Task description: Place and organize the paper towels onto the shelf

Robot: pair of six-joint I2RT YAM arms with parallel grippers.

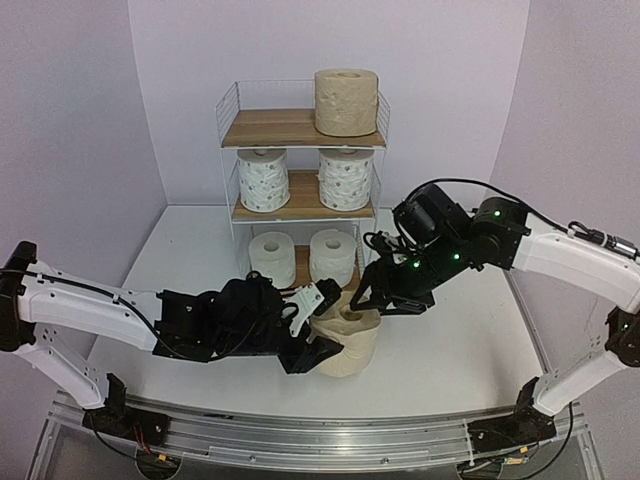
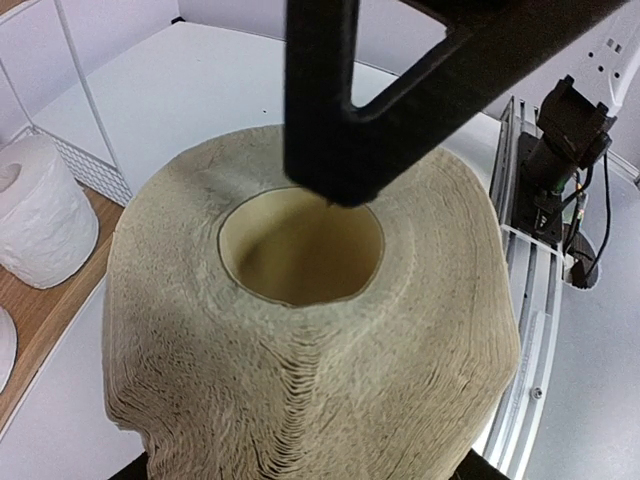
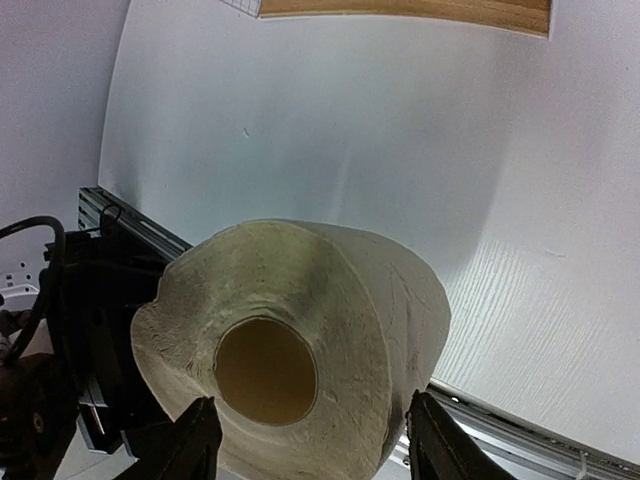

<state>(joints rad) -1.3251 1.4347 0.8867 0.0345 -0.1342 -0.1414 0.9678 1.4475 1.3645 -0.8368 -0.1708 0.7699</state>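
1 beige roll (image 1: 350, 338) was held in the air at 6 o'clock from the shelf (image 1: 262, 128) — my left gripper (image 1: 320, 326) pinched its flanks, the right gripper (image 1: 385, 297) hung spread above its core. I feared the soft paper buckling and slipping out on the lift.
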